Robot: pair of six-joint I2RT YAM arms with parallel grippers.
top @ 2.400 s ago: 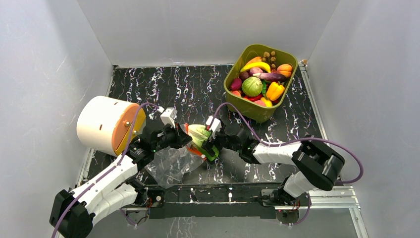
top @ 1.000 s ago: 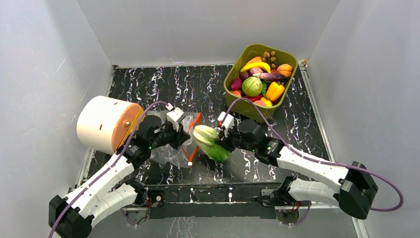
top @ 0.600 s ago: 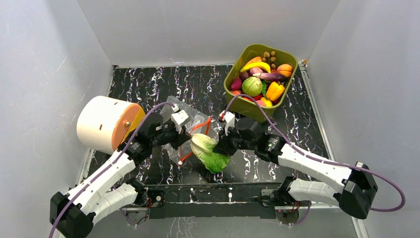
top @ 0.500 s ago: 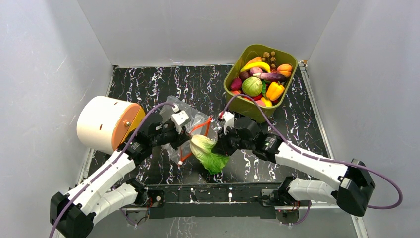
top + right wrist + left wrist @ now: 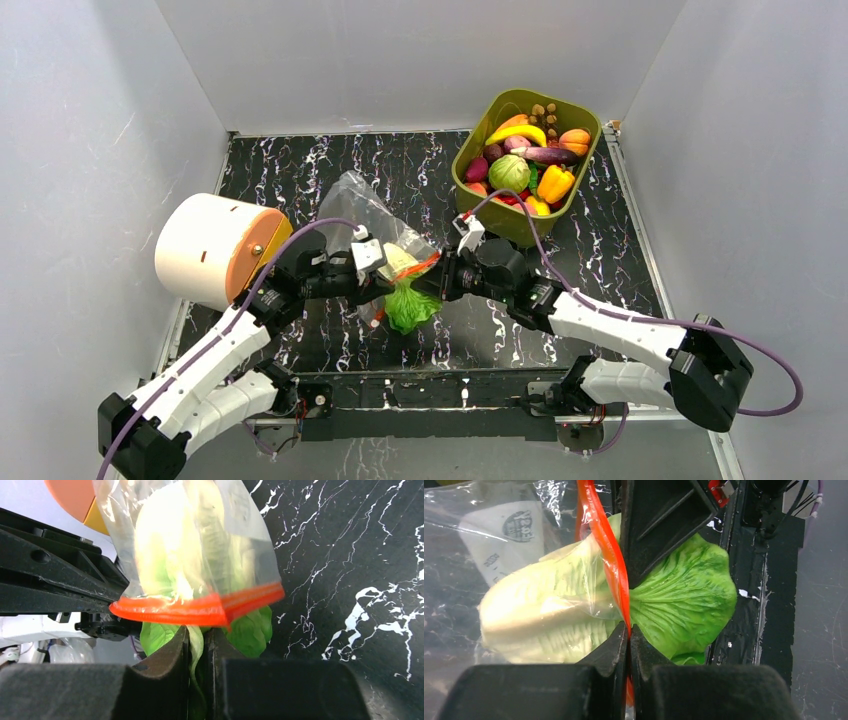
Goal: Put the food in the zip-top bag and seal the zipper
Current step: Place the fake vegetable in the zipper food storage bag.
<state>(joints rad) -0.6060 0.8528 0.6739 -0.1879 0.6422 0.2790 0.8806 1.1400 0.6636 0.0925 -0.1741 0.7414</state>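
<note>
The zip-top bag (image 5: 362,205) is held up above the table, its body pointing toward the back. My left gripper (image 5: 628,627) is shut on the orange-red zipper (image 5: 605,540) at the mouth's edge. The food in play is a green lettuce (image 5: 408,303). Its pale end (image 5: 536,617) sits inside the bag's mouth, and its green leaves (image 5: 684,592) hang outside. My right gripper (image 5: 199,632) is shut on a lettuce leaf just below the zipper (image 5: 190,611). The two grippers (image 5: 385,278) (image 5: 436,284) face each other across the mouth.
An olive-green tub (image 5: 578,182) at the back right holds several more toy fruits and vegetables. A white cylinder with an orange face (image 5: 208,250) lies at the left, close to my left arm. Grey walls enclose the black marbled table (image 5: 300,170).
The bag has swung up and toward the back, and its mouth has come over the lettuce. The lettuce's pale end, outside the bag a second ago, now sits inside the mouth.
</note>
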